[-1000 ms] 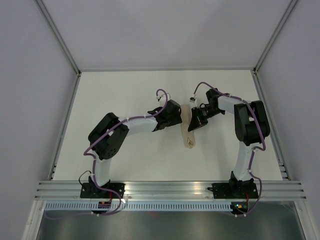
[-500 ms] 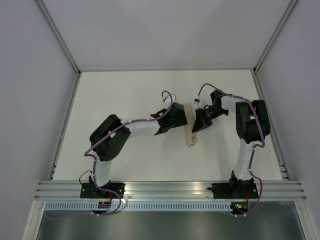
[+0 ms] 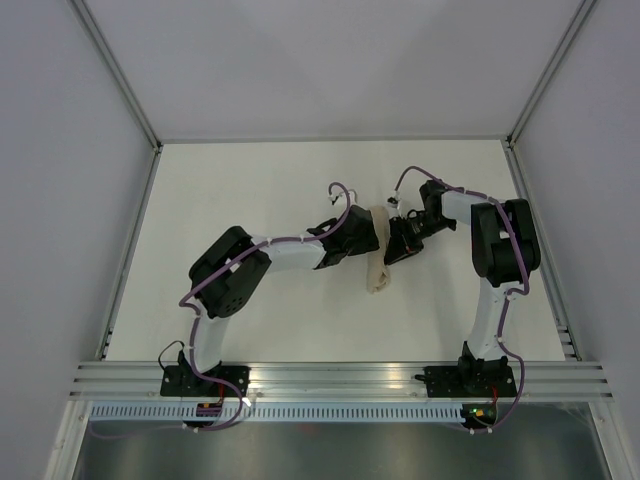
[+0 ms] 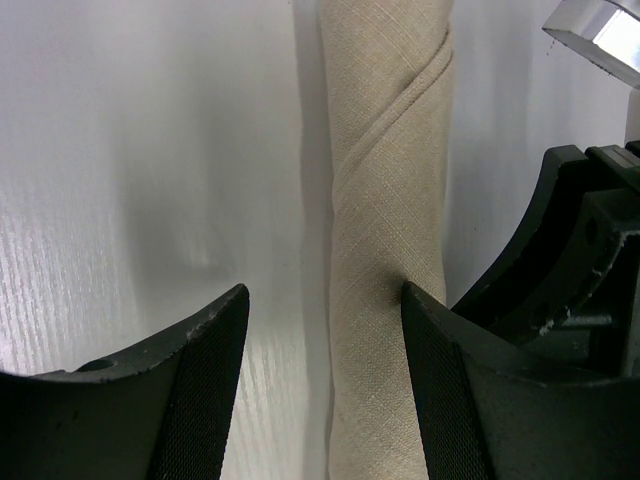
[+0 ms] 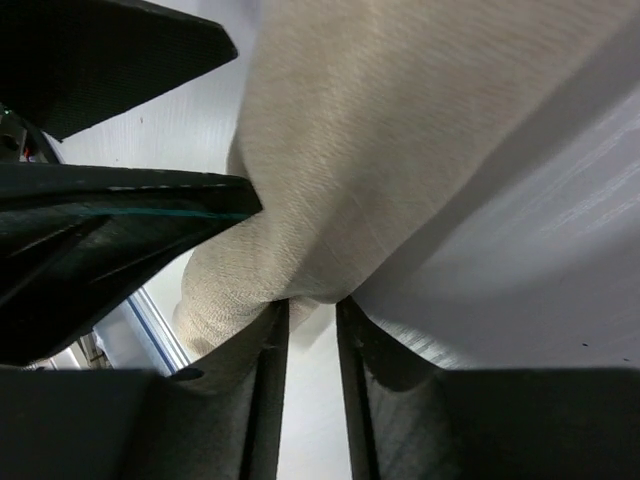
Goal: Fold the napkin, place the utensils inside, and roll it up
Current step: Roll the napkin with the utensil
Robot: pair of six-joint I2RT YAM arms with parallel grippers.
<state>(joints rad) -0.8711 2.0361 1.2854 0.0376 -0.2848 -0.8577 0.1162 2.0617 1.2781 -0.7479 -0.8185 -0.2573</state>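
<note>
The napkin (image 3: pixel 378 262) lies on the white table as a tight beige roll, end-on between both grippers. No utensils show in any view. My left gripper (image 3: pixel 366 240) stands open at the roll's left side. In the left wrist view the napkin (image 4: pixel 386 200) runs up beside the fingers of the left gripper (image 4: pixel 324 292), its right finger (image 4: pixel 440 380) against the cloth and its left finger apart. My right gripper (image 3: pixel 393 250) sits at the roll's other side. The right wrist view shows the right gripper (image 5: pixel 311 305) with a narrow gap between its jaws. The napkin (image 5: pixel 380 130) only touches its fingertips.
The white table (image 3: pixel 250 190) is boxed in by grey walls, with aluminium rails along the near edge (image 3: pixel 340 375). The right gripper's black body (image 4: pixel 590 250) stands close beside the roll. The left gripper's fingers (image 5: pixel 110 50) fill the upper left of the right wrist view.
My left gripper has moved right until its fingertips reach the roll's left side. The right gripper's jaws have parted a little, and the roll has shifted slightly.
</note>
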